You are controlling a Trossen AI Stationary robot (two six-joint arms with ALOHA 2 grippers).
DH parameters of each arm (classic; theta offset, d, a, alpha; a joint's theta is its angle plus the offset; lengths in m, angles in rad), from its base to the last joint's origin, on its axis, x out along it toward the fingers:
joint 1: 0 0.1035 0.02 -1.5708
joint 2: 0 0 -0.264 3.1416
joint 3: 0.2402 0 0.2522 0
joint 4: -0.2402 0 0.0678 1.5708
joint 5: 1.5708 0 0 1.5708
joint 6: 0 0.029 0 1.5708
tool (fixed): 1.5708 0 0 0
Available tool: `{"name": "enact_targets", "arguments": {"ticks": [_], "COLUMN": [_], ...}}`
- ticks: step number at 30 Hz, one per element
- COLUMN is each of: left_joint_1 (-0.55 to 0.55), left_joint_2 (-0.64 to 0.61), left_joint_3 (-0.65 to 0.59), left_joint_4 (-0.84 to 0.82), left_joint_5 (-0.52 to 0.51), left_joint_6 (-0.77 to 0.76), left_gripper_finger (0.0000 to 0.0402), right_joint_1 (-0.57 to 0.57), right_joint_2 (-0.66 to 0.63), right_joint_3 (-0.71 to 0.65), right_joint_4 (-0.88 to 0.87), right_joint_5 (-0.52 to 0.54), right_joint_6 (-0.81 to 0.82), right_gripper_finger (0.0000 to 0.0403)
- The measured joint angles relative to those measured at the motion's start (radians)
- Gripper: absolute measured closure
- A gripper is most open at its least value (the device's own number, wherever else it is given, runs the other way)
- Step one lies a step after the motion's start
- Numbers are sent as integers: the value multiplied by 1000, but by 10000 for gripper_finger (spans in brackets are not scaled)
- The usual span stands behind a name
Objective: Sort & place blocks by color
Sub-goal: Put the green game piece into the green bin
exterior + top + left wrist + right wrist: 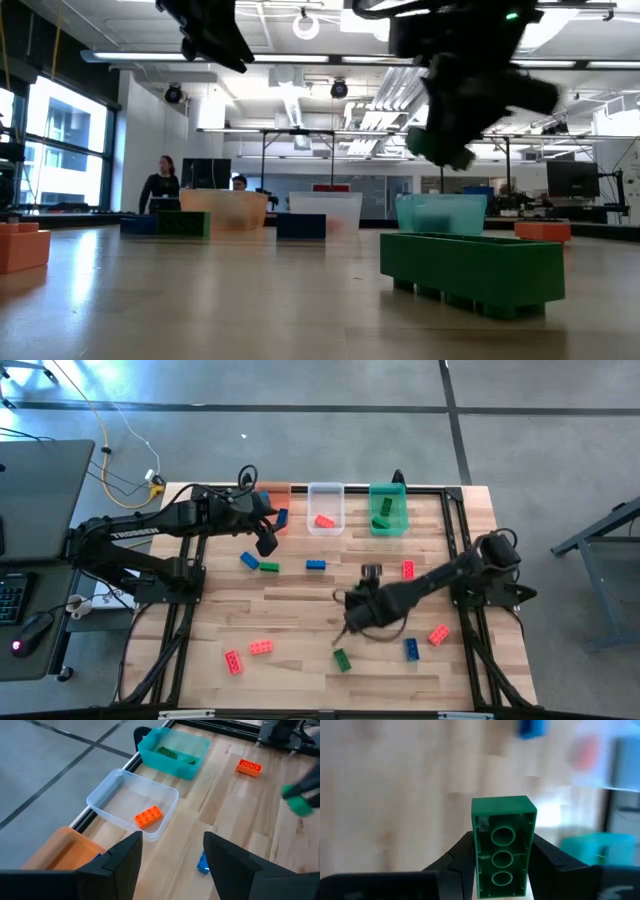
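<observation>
My right gripper [371,574] hangs over the middle of the table, shut on a green block [503,854] that also shows as a green blur [440,145]. My left gripper [172,840] hovers open by the orange bin [275,500], with nothing between its fingers. Loose blocks lie flat on the table: blue ones [316,565] [249,560] [411,648], green ones [342,658] [269,567], and red ones [408,568] [438,634] [262,647]. My right gripper pinches the green block's two long sides [476,870] between its two fingers, at the end nearer the wrist. The block juts out ahead of the fingertips with its hollow underside [503,836] facing the wrist camera. It is lifted clear of the table.
Three bins stand in a row at the far edge: the orange bin, a clear bin [325,495] holding a red block [148,816], and a green bin [388,490] holding green blocks [168,753]. Another red block [233,661] lies near the table's front left. Black rails frame the table.
</observation>
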Motion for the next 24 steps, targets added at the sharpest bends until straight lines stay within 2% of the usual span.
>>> {"name": "enact_targets", "arguments": {"ticks": [14,24], "left_joint_1": [0,0], "left_joint_2": [0,0], "left_joint_3": [0,0], "left_joint_4": [-33,-46], "left_joint_5": [-2,-2], "left_joint_6": [11,-1], "left_gripper_finger": [202,202], "right_joint_1": [-330,-561], "right_joint_2": [-80,-80], "right_joint_3": [1,1], "right_joint_4": [-9,7], "right_joint_5": [264,263], "right_joint_6": [-19,-43], "right_gripper_finger": [293,293]}}
